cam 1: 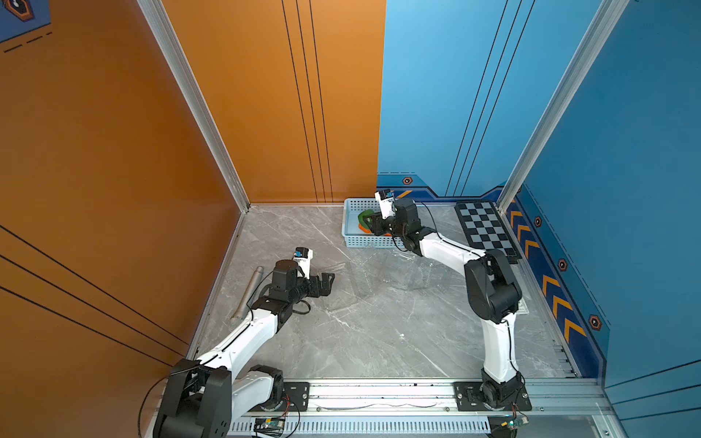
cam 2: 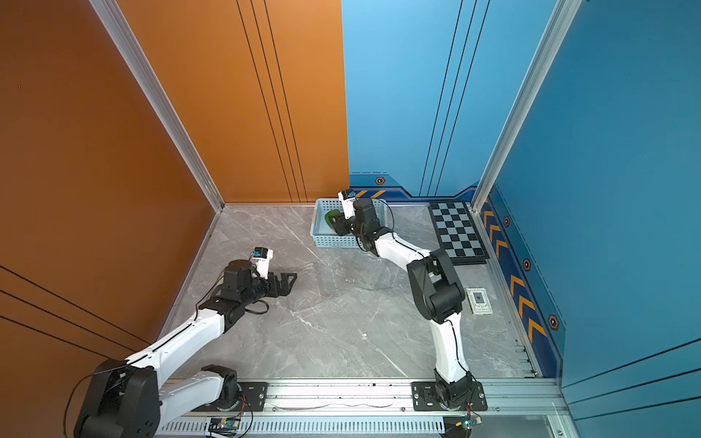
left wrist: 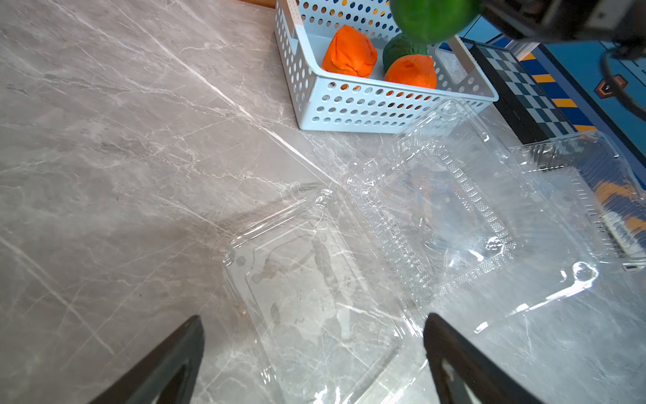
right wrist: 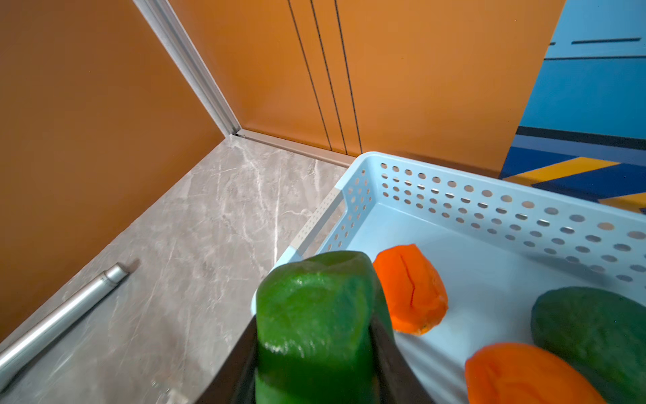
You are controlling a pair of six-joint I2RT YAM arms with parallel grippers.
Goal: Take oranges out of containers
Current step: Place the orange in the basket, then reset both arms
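My right gripper (right wrist: 314, 323) is shut on a green orange (right wrist: 314, 307) and holds it above the near left corner of the light blue basket (right wrist: 489, 210). Two bright oranges (right wrist: 410, 290) (right wrist: 524, 374) and a dark green orange (right wrist: 590, 328) lie inside that basket. Both clear containers (left wrist: 437, 217) (left wrist: 576, 182) lie open on the table with no fruit in them. One lid (left wrist: 307, 297) is spread flat below my left gripper (left wrist: 314, 328), which is open and holds nothing. In both top views the right gripper (cam 1: 373, 223) is over the basket (cam 1: 351, 235).
A metal rod (cam 1: 246, 295) lies along the left wall by my left arm. A checkerboard (cam 1: 485, 231) sits at the back right, and a small white card (cam 2: 478, 300) lies near the right arm. Walls close in the table on three sides.
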